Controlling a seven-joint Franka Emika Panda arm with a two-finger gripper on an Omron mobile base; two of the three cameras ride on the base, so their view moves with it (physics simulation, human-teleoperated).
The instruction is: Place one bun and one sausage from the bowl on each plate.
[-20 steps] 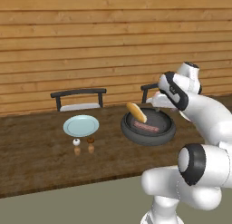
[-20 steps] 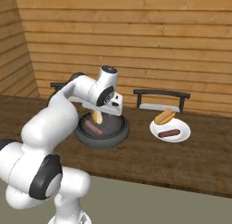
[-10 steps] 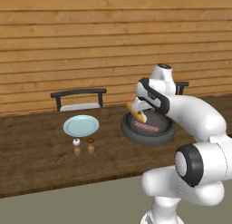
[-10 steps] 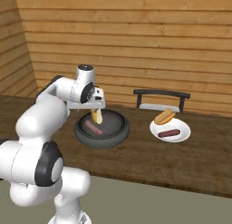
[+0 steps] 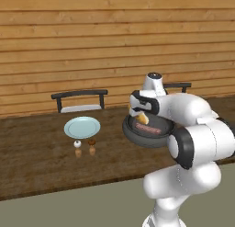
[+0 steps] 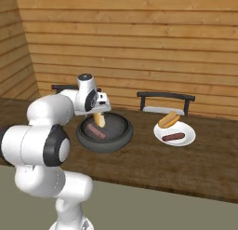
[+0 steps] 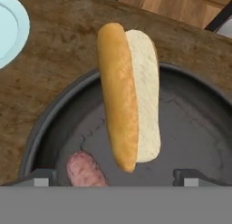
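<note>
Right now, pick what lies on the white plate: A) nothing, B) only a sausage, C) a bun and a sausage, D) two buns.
C: the white plate holds one bun and one sausage, side by side.

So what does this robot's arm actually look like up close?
The arm is made of fat, rounded, glossy white segments joined by dark grey bands, with a dark round cap on top. Its gripper ends in two small dark grey fingertips. No cables show.
</note>
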